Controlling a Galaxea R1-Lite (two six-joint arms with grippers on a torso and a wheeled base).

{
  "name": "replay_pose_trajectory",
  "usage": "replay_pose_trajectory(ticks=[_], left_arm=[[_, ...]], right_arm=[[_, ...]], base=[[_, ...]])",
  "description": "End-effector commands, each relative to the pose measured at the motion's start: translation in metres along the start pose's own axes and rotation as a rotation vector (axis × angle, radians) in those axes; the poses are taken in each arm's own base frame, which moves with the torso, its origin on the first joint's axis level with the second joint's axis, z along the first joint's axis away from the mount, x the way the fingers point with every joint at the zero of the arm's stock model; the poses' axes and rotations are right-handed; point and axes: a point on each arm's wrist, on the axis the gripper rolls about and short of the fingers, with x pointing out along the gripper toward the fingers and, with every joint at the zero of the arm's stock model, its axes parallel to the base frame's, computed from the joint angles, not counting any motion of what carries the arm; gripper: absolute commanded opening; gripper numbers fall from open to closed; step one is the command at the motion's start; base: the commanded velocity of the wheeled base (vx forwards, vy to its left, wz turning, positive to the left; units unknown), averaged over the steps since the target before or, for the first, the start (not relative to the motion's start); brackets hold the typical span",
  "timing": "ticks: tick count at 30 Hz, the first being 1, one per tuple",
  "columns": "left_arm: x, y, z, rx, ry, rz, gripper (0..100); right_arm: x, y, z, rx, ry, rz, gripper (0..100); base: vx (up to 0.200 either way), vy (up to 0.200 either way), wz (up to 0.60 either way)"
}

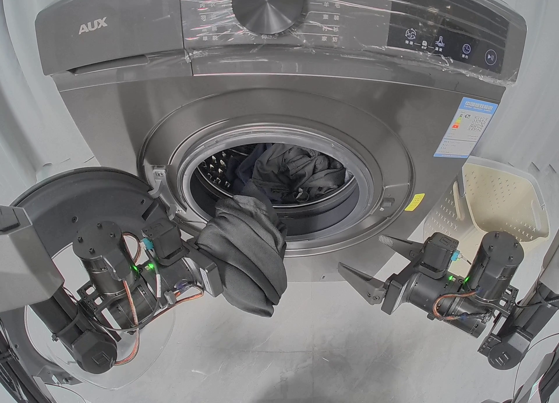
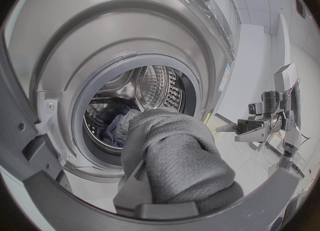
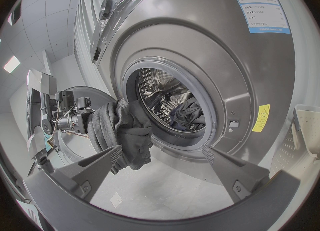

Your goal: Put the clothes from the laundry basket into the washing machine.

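Note:
The grey washing machine [image 1: 291, 101] stands with its round door [image 1: 75, 200] swung open to the left. Dark clothes [image 1: 291, 171] lie inside the drum [image 3: 160, 91]. My left gripper [image 2: 166, 178] is shut on a dark grey knit garment [image 1: 247, 252], a bunched bundle at the lower left lip of the drum opening, partly hanging below it. Cloth hides the fingertips. My right gripper [image 1: 362, 254] is open and holds nothing, low in front of the machine and right of the opening. The cream laundry basket [image 1: 501, 200] sits at the machine's right side.
The open door [image 2: 20, 134] lies close beside my left arm. A pale floor [image 1: 326, 352] spreads in front of the machine. White curtains hang on both sides behind it.

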Motion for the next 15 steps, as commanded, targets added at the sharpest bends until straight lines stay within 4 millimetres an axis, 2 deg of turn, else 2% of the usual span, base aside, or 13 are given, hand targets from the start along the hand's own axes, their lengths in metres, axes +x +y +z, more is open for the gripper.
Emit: replay_pose_trajectory(ticks=[1,15], left_arm=[[0.0008,-0.0003,-0.0030,-0.002,0.011,-0.001,0],[0.0017,-0.0022,-0.0055,-0.004,0.020,-0.009,0]], right_arm=[[0.0000,0.0003,0.0000,0.000,0.000,0.001,100],[0.0001,0.0007,-0.0001,0.000,0.000,0.003,100]], base=[[0.200,0.000,0.00],[0.000,0.000,0.00]])
